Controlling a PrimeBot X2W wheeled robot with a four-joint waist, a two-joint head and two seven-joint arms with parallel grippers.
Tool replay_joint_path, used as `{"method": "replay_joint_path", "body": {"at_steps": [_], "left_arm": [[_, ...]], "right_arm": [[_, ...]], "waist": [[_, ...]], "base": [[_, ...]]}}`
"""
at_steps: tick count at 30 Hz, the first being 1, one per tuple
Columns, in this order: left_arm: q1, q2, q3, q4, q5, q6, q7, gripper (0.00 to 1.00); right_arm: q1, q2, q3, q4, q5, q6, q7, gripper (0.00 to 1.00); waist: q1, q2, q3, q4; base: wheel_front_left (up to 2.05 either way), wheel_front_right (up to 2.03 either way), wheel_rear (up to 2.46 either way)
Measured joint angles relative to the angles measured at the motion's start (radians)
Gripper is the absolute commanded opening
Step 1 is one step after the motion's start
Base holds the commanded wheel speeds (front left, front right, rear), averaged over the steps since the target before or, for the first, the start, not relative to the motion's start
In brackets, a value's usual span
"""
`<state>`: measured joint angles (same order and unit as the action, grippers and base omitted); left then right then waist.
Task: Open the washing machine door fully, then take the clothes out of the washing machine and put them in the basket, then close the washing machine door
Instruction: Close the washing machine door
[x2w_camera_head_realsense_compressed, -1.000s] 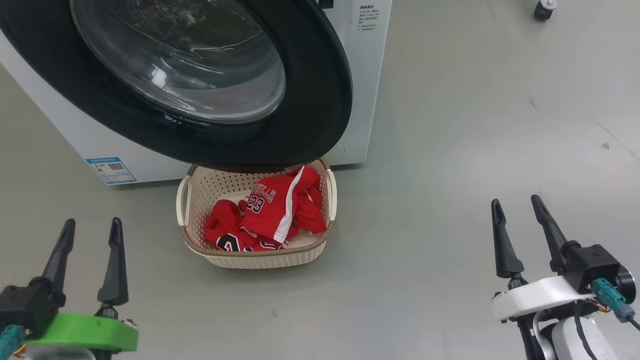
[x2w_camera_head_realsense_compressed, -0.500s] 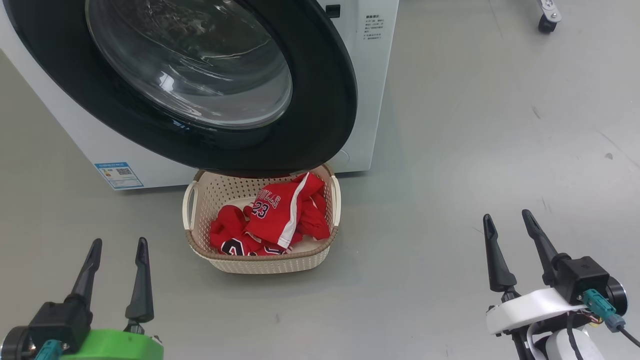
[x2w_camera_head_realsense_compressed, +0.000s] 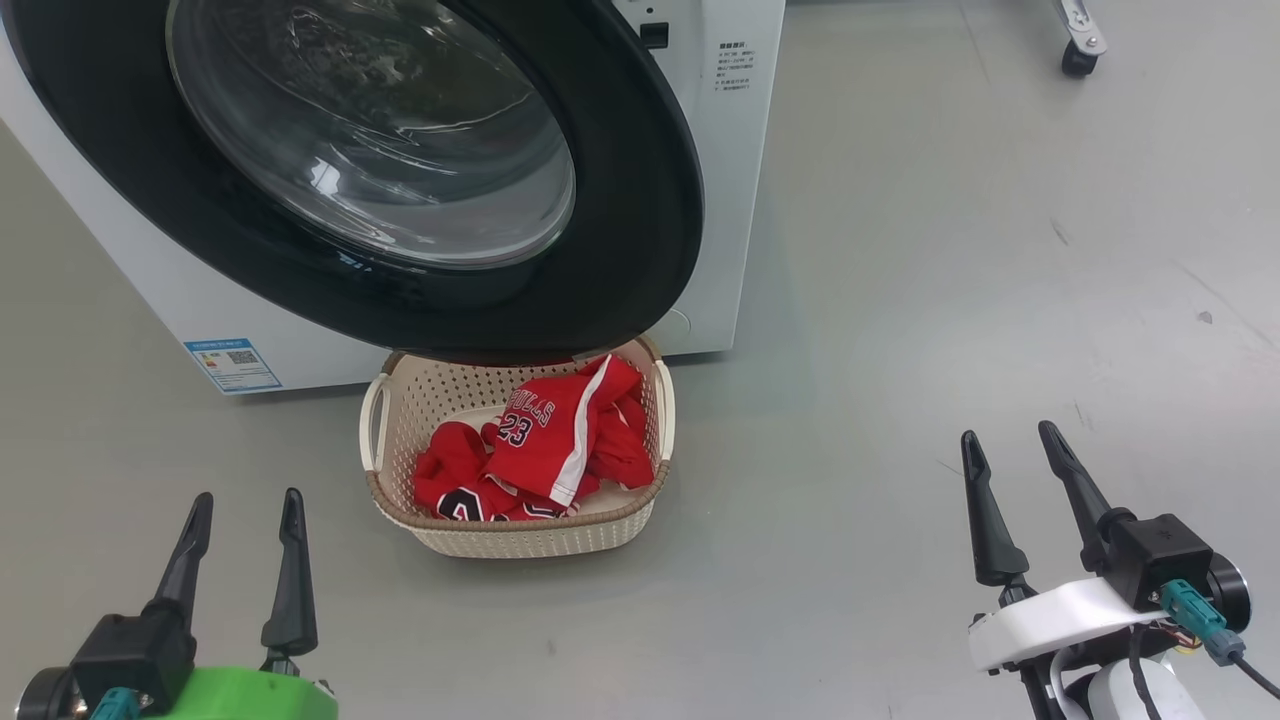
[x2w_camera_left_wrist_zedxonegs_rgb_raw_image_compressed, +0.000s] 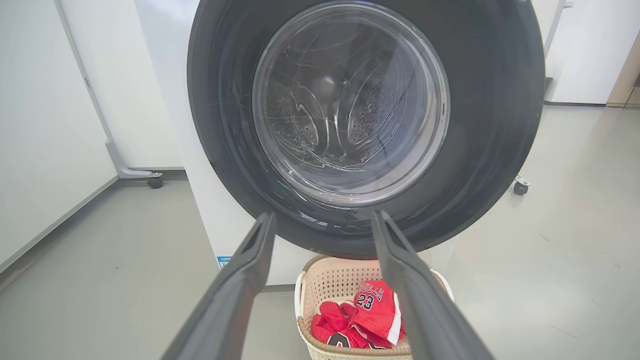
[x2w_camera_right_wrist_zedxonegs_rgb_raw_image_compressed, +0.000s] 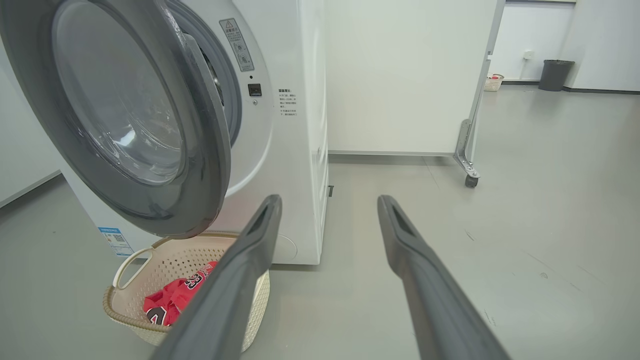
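The washing machine door (x2w_camera_head_realsense_compressed: 640, 190) with its black rim and glass bowl stands partly swung out from the white washing machine (x2w_camera_head_realsense_compressed: 730, 180), a gap showing at its right edge in the right wrist view (x2w_camera_right_wrist_zedxonegs_rgb_raw_image_compressed: 200, 100). Below it, the cream basket (x2w_camera_head_realsense_compressed: 520, 530) on the floor holds the red clothes (x2w_camera_head_realsense_compressed: 545, 440) with the number 23. My left gripper (x2w_camera_head_realsense_compressed: 245, 500) is open at the lower left, well short of the basket. My right gripper (x2w_camera_head_realsense_compressed: 1005, 440) is open at the lower right, far from the door. Both are empty.
Grey floor spreads around the basket and to the right. A wheeled white partition (x2w_camera_right_wrist_zedxonegs_rgb_raw_image_compressed: 467, 165) stands behind the machine, its caster (x2w_camera_head_realsense_compressed: 1075, 60) at the top right. A dark bin (x2w_camera_right_wrist_zedxonegs_rgb_raw_image_compressed: 555, 75) and a small basket (x2w_camera_right_wrist_zedxonegs_rgb_raw_image_compressed: 494, 82) are far back.
The head camera has shifted, so the machine and basket sit slightly lower. Both grippers have dropped lower in the head view and edged slightly inward, still open.
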<state>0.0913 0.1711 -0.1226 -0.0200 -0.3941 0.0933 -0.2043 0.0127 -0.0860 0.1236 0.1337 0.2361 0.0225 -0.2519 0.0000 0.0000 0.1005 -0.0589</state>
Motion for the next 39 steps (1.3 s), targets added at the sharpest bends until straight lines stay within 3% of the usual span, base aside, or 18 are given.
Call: {"method": "replay_joint_path", "body": {"at_steps": [6,7,32,39], "left_arm": [[0.000,-0.003,-0.001,0.003,0.009,0.003,0.000,1.00],[0.000,-0.003,-0.001,0.004,0.010,0.003,0.000,1.00],[0.000,-0.027,-0.032,0.007,0.022,0.007,-0.001,1.00],[-0.002,-0.029,-0.044,-0.001,0.040,0.007,-0.001,1.00]], "right_arm": [[0.000,0.000,0.000,-0.003,0.000,0.000,0.000,1.00],[0.001,0.001,-0.001,-0.003,0.002,0.000,0.000,0.00],[0.010,-0.037,-0.009,-0.012,0.003,0.003,0.027,0.00],[-0.053,-0.049,0.013,-0.021,-0.002,0.025,0.040,0.00]], "waist": [[0.0000,0.0000,-0.004,-0.003],[0.0000,0.0000,-0.005,-0.003],[0.0000,0.0000,-0.015,0.018],[0.0000,0.0000,0.005,0.049]], "base": [[0.00,0.00,0.00],[0.00,0.00,0.00],[0.00,0.00,0.00],[0.00,0.00,0.00]]}}
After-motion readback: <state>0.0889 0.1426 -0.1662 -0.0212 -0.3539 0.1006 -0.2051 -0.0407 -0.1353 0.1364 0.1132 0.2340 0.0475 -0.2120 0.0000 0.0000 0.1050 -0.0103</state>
